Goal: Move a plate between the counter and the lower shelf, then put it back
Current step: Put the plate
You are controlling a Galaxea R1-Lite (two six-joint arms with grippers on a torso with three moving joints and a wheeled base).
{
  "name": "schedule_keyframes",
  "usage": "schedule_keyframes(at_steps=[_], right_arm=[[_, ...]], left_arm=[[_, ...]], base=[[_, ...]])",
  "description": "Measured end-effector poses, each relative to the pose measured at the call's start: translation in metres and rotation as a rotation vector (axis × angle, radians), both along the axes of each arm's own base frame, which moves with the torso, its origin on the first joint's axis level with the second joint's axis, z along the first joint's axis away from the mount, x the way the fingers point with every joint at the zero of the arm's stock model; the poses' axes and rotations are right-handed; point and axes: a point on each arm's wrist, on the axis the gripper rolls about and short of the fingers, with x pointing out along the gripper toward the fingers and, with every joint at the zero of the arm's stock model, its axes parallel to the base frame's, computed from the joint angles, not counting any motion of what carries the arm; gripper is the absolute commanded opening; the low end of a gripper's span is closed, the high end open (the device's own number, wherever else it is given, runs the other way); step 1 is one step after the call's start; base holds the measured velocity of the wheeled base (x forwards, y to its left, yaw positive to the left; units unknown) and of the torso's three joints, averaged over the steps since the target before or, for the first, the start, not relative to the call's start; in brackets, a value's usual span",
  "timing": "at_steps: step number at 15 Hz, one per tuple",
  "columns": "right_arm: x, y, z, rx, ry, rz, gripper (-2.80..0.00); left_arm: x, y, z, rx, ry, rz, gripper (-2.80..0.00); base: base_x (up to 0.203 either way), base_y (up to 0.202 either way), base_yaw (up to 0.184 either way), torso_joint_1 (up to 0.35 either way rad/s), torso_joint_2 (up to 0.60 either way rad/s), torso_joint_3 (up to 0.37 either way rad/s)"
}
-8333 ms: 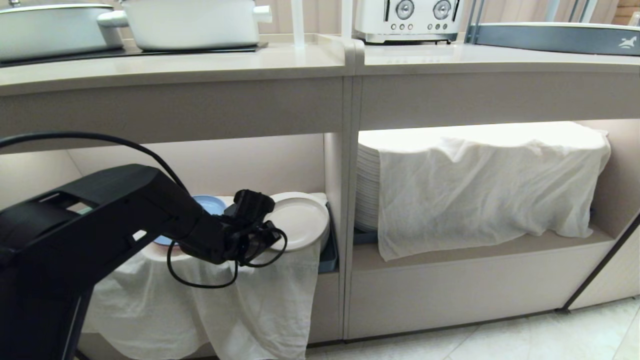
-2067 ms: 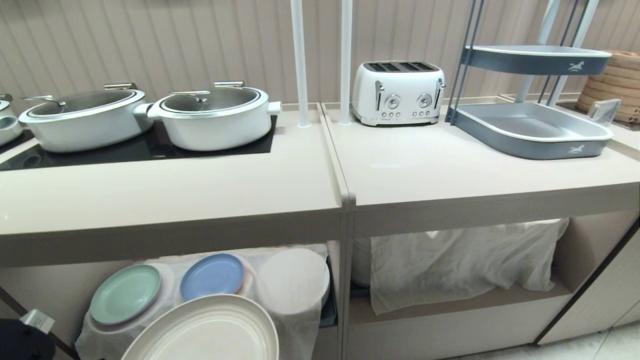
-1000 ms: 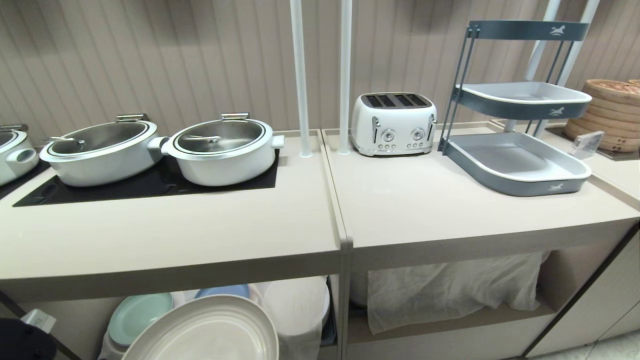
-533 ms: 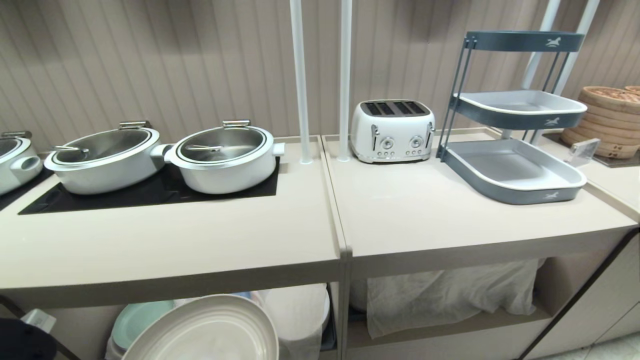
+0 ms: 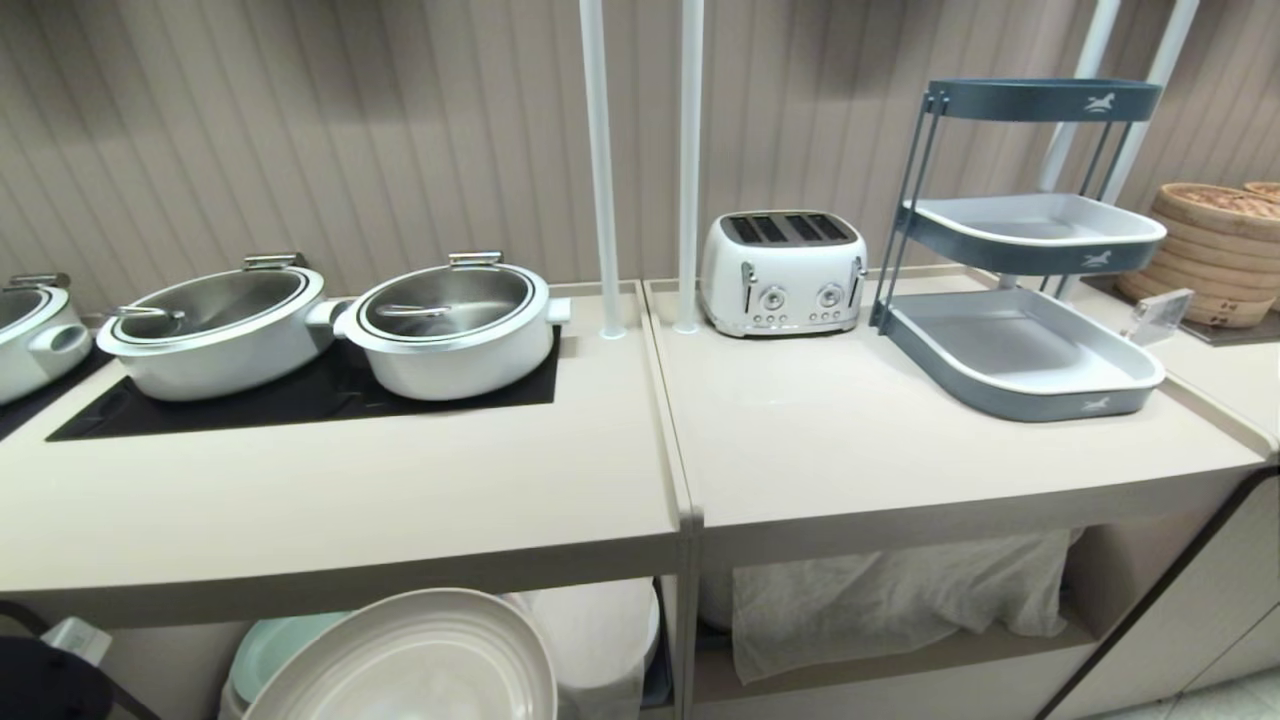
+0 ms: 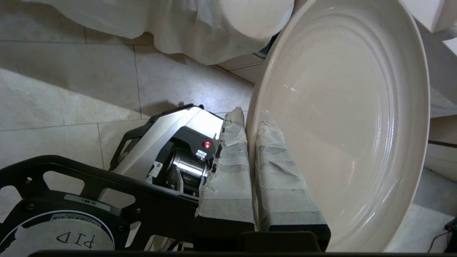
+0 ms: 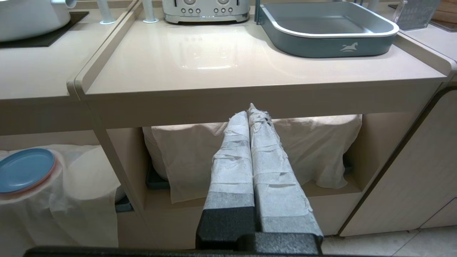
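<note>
Left claw (image 6: 251,117) clamped on rim of cream plate (image 5: 410,660), holding it tilted in air, low in front of the worktop (image 5: 340,500), below its front edge. Right claw (image 7: 251,110) pressed together, empty, pointing at the right bay. Lower shelf (image 5: 600,640) behind plate: mint-green plate (image 5: 270,645) on cloth-draped stacks. Further back on worktop: two white pots (image 5: 450,330), toaster (image 5: 780,260), grey tray rack (image 5: 1020,350).

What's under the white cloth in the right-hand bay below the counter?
The white cloth drapes a bulky heap; only a sliver of stacked white plates and a dark tray corner show at its side. The rest is covered.
</note>
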Motion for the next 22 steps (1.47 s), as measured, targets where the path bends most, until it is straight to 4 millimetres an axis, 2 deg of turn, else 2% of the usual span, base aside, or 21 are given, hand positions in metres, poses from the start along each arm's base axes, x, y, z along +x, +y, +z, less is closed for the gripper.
schedule_keyframes(at_steps=[22], right_arm=[[0.0000,0.0000,-0.0002,0.002,0.002,-0.001,-2.80]], left_arm=[[0.0014,0.0030,0.0026,-0.020,-0.017,0.049,-2.80]], base=[[0.000,0.000,0.000,0.000,0.00,0.000]])
